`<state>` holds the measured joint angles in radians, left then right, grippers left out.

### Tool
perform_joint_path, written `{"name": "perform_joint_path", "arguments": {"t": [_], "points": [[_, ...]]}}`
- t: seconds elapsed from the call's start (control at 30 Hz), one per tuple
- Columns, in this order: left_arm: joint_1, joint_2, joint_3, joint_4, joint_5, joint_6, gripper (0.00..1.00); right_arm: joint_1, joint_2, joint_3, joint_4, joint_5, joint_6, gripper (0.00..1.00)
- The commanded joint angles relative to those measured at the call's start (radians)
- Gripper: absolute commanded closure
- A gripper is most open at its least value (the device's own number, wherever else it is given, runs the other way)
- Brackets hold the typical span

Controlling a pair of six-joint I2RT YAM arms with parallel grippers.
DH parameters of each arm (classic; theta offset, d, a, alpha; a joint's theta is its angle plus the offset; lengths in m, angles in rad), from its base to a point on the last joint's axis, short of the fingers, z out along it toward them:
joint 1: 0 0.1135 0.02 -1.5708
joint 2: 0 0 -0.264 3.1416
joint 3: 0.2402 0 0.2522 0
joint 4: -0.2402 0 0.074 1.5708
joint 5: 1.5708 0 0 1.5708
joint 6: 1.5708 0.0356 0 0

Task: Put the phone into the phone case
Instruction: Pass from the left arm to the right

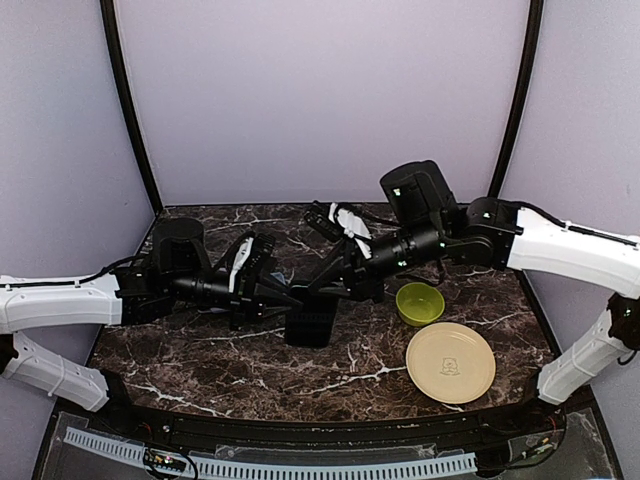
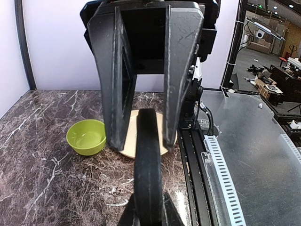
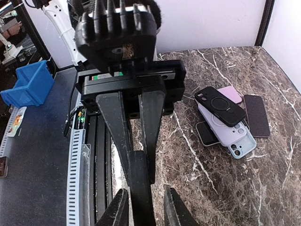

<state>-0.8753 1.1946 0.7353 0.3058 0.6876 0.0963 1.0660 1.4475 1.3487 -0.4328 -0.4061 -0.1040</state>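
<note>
Hard against the left wrist lens, at the bottom middle of its frame, a black slab (image 2: 148, 179) stands on edge. It is phone-sized, though I cannot tell whether it is the phone or the case. The left end effector (image 3: 139, 162), seen head-on in the middle of the right wrist view, is nearly closed, its two fingers pinching the slab's upper end in that view. The right end effector (image 2: 143, 141) faces it from the opposite side. Its fingers straddle the slab with the jaws parted wider than the slab is thick, one finger against it and a gap beside the other, so it has no grip. In the top view the two arms meet over the middle of the bench (image 1: 200, 360) with the slab between them. A green bowl (image 1: 420, 303) and a cream plate (image 1: 450, 362) sit to the lower right of it. A heap of phones and cases (image 3: 228, 117) lies on the marble at the right of the right wrist frame, well apart from both end effectors.
</note>
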Motion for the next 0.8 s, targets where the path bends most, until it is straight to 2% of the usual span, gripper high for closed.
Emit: {"name": "perform_joint_path", "arguments": {"t": [0.0,0.1,0.2,0.27,0.33,0.43,0.47,0.67,0.77], "points": [[-0.004,-0.035,0.028,0.079,0.013,-0.001,1.0,-0.006,-0.022,-0.014,0.046,0.018,0.019,0.74],[-0.004,-0.036,0.029,0.079,0.011,0.0,1.0,-0.006,-0.012,-0.016,0.043,0.023,0.02,0.73],[-0.005,-0.037,0.028,0.078,0.009,0.0,1.0,-0.006,0.006,-0.006,0.026,0.013,0.017,0.64],[-0.005,-0.038,0.029,0.078,0.009,0.0,1.0,-0.007,0.015,0.0,0.021,0.007,0.015,0.63],[-0.005,-0.038,0.029,0.078,0.009,0.0,1.0,-0.006,0.017,0.003,0.02,0.008,0.014,0.7],[-0.005,-0.04,0.029,0.078,0.008,0.002,1.0,-0.006,0.015,0.003,0.019,0.018,0.011,0.97],[-0.004,-0.04,0.029,0.077,0.007,0.001,1.0,-0.007,0.011,0.003,0.019,0.025,0.01,1.0],[-0.004,-0.03,0.032,0.08,0.017,-0.014,1.0,-0.008,-0.003,0.011,0.017,0.027,0.009,1.0],[-0.004,-0.018,0.037,0.085,0.036,-0.03,0.82,-0.008,-0.007,0.024,0.016,-0.006,0.002,1.0]]}}
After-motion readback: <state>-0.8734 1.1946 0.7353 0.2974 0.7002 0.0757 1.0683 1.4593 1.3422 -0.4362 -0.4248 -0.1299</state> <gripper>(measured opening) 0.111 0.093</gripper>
